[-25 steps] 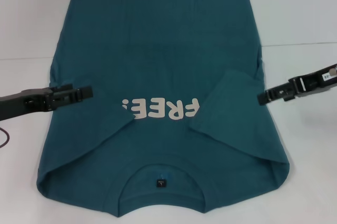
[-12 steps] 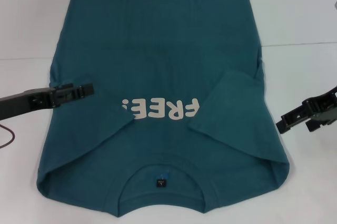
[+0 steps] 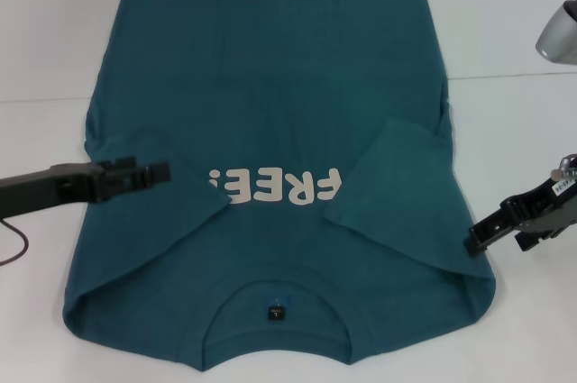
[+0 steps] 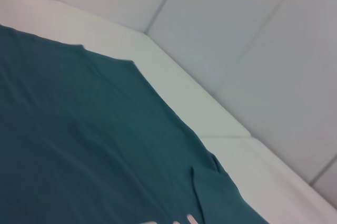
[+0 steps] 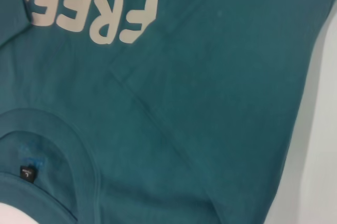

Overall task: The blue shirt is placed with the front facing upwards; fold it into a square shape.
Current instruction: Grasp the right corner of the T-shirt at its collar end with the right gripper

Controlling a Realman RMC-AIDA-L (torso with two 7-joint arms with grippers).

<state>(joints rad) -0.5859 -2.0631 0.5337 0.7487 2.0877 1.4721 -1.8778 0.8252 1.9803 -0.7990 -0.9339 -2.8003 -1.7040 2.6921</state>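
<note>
Shifted since a second ago: right gripper (image 3: 471, 243), then out beside the folded right sleeve level with the lettering, now nearer the robot, over the white table (image 3: 45, 41) just off the shirt's right shoulder edge. Shifted less: left gripper (image 3: 162, 172), slightly nearer the robot and a little farther in over the folded left sleeve, its tip just beside the end of the lettering. Cannot tell how far either claw is open, but neither has hold of any cloth. No change in the blue shirt (image 3: 270, 86) itself: lying flat on the table, front up, both sleeves folded inward across the chest. Seen whole only from the head view, with both arms reaching in from the sides. From the right wrist view, only a close stretch of the shirt (image 5: 210, 76): white "FREE!" lettering (image 5: 89, 16), the rounded collar (image 5: 68, 145), the small black neck tag (image 5: 27, 173), the diagonal crease of the sleeve, and a strip of table along the cloth's edge. From the left wrist view, only the shirt's far part (image 4: 79, 145) and its edge, with pale wall panels (image 4: 253, 39) beyond the table. Long axis running straight away from the robot: collar and tag (image 3: 275, 313) at the near end, hem at the far end, lettering (image 3: 275, 186) upside down from the head.
</note>
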